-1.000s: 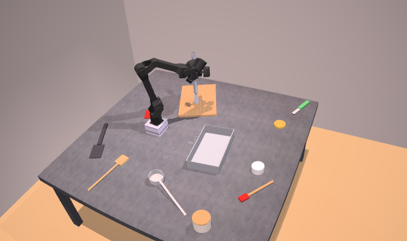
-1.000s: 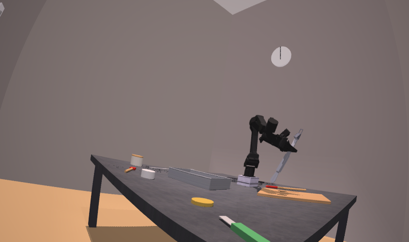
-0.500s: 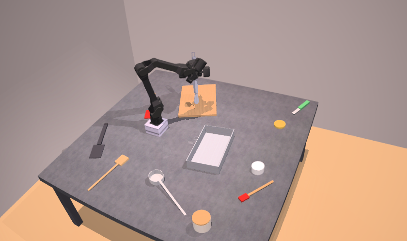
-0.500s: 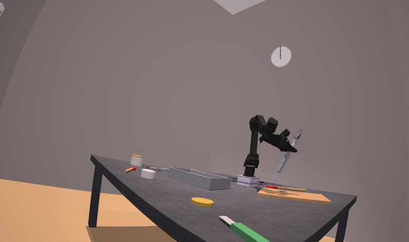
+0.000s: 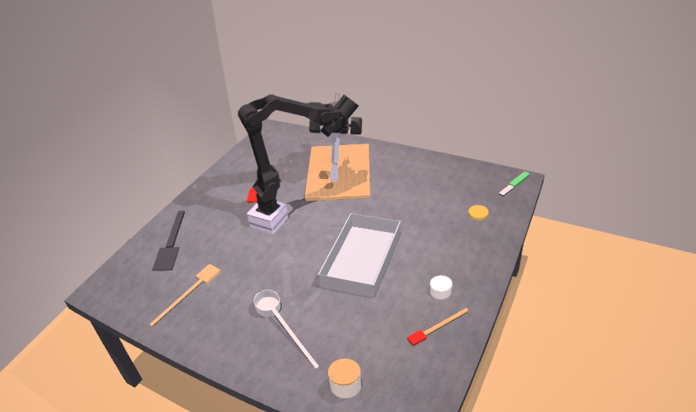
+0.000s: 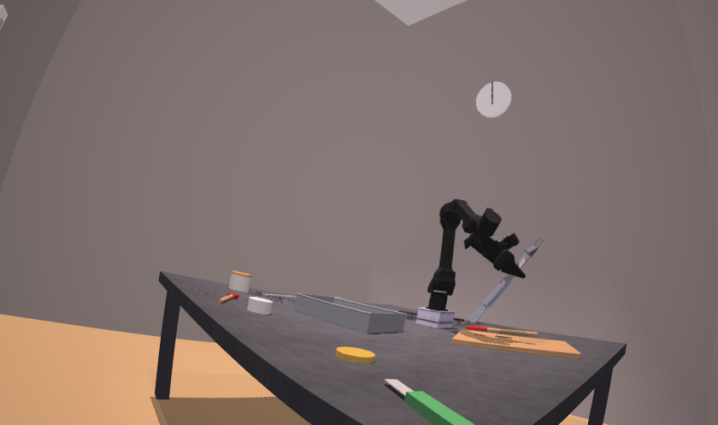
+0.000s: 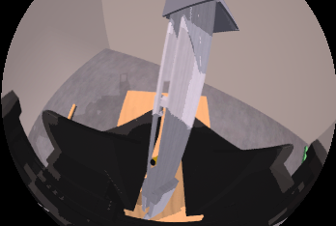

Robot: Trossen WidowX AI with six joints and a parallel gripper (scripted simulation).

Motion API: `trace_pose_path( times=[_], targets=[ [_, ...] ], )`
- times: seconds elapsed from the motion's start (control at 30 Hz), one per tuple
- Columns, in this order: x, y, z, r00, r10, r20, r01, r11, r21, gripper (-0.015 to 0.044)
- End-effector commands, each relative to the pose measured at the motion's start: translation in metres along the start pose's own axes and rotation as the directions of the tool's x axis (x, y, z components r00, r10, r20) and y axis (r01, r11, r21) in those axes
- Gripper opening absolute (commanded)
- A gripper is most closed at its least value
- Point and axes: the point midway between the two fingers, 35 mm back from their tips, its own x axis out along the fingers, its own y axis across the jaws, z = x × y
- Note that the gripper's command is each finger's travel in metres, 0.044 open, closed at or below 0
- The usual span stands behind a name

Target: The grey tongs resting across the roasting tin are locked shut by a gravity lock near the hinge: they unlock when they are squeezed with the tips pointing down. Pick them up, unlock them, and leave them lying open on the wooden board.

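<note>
The grey tongs [image 5: 335, 152] [image 6: 495, 295] [image 7: 188, 94] are held in the air over the wooden board [image 5: 361, 155] [image 6: 562, 349] [image 7: 129, 110]. They slant steeply, with the widened end high beyond the fingers and the other end low on the arm-base side. My gripper [image 5: 336, 131] [image 6: 515, 273] [image 7: 172, 114] is shut on them partway along their length. The two arms look close together. A small dark and yellow piece shows beside them in the wrist view; whether the lock is engaged cannot be told. The roasting tin [image 5: 346, 286] [image 6: 384, 322] has nothing across it.
A red-headed utensil [image 5: 251, 196] [image 6: 476, 328] lies beside the arm base. A yellow disc [image 5: 478, 211] [image 6: 355, 354] and a green-handled knife [image 5: 519, 179] [image 6: 434, 410] lie on the far right. A white pot [image 5: 440, 288] [image 6: 259, 305] stands right of the tin.
</note>
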Motion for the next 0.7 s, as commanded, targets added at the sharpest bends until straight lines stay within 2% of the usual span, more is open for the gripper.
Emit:
trace_pose_path(
  times=[0.0, 0.33, 0.67],
  targets=[
    [0.011, -0.003, -0.004, 0.996, -0.005, -0.088, 0.007, 1.000, 0.018, -0.0150],
    [0.035, -0.005, -0.022, 0.943, -0.012, -0.332, 0.028, 0.999, 0.045, -0.0150],
    [0.050, -0.002, -0.042, 0.821, -0.022, -0.570, 0.039, 0.999, 0.018, -0.0150]
  ],
)
